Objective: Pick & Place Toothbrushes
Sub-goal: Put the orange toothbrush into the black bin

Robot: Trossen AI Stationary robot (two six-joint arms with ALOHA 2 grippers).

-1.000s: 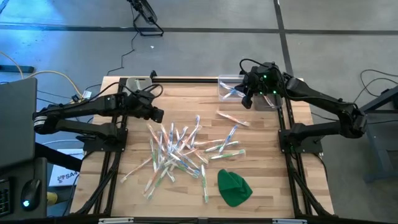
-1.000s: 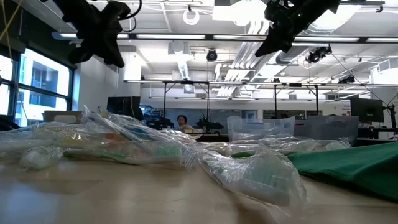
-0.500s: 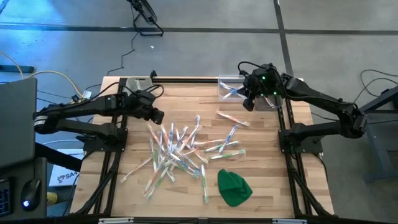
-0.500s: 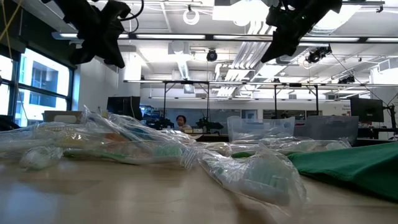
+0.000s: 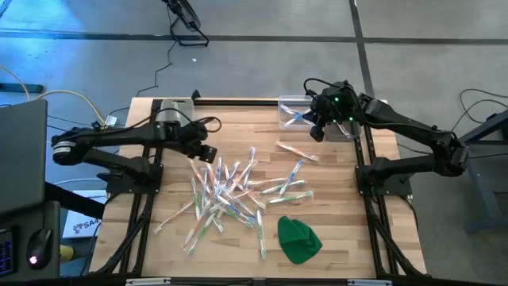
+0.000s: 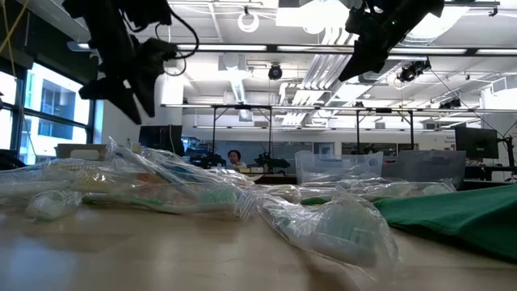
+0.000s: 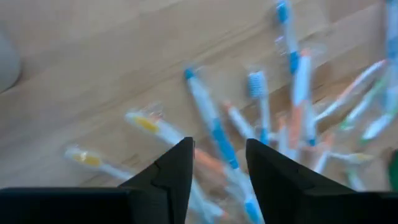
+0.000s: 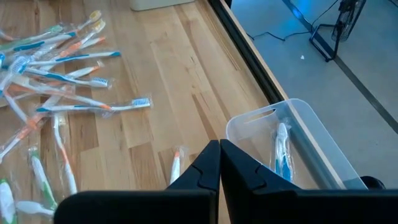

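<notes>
Wooden table: left claw parted above toothbrushes; right claw clenched.

Two dark, slim jointed arms are seen, each trailed by looping black cable; a green light is lit on the right arm's wrist, and blunt black fingers are shown

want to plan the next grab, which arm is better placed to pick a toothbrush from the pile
Left. The left gripper hangs at the edge of the toothbrush pile, jaws open above a blue toothbrush. The right gripper is shut, over by the clear bin.
</notes>
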